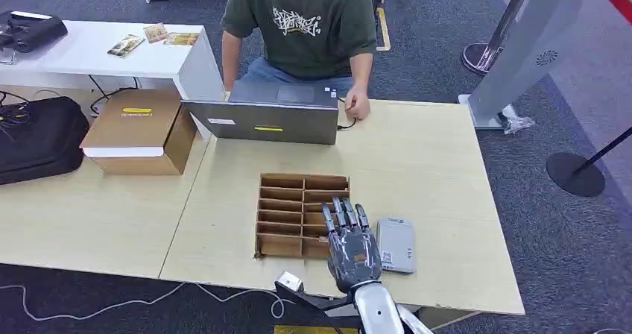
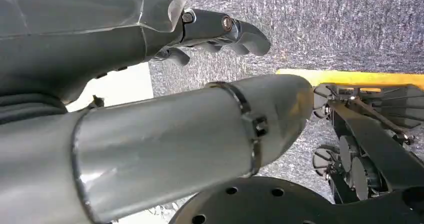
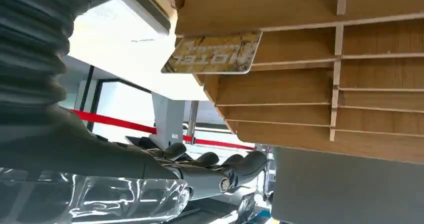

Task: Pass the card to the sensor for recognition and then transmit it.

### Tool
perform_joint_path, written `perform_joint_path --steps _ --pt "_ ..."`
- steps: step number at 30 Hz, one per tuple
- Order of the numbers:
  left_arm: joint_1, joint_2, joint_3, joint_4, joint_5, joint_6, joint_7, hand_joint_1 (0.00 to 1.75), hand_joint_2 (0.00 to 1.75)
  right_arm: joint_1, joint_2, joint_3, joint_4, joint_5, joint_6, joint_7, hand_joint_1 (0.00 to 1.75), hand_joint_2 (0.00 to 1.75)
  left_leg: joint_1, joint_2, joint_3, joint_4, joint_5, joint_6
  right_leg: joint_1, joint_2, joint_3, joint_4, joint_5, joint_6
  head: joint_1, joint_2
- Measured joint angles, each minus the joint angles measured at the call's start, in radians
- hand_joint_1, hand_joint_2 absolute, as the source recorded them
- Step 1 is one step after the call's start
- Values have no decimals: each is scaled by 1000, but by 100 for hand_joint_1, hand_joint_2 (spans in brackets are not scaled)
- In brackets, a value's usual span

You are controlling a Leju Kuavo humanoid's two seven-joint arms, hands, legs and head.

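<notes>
Your right robot hand (image 1: 352,241) hovers over the near right corner of the slotted wooden rack (image 1: 292,213), fingers apart and nearly straight, holding nothing. The card (image 3: 215,54) stands on edge in one of the rack's slots, well above the fingers in the right wrist view. Lower the fingers to either side of the card's exposed edge, pinch it and lift straight up so it clears the dividers. The grey sensor (image 1: 396,244) lies flat on the tabletop (image 1: 417,162) just right of the rack. The left robot hand (image 2: 220,31) hangs over the carpet, fingers loosely curled, empty.
</notes>
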Motion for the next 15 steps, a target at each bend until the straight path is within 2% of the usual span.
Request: perform_joint_path --steps 8,15 --pt "-2 3 -5 0 2 0 0 0 0 0 -2 -8 10 0 19 18 0 175 0 0 0 0 0 0 0 0 0 0 0 0 0 0" --pt "-3 4 -8 0 12 10 2 0 0 16 -19 -24 -17 0 44 81 0 175 0 0 0 0 0 0 0 1 0 0 0 0 0 0"
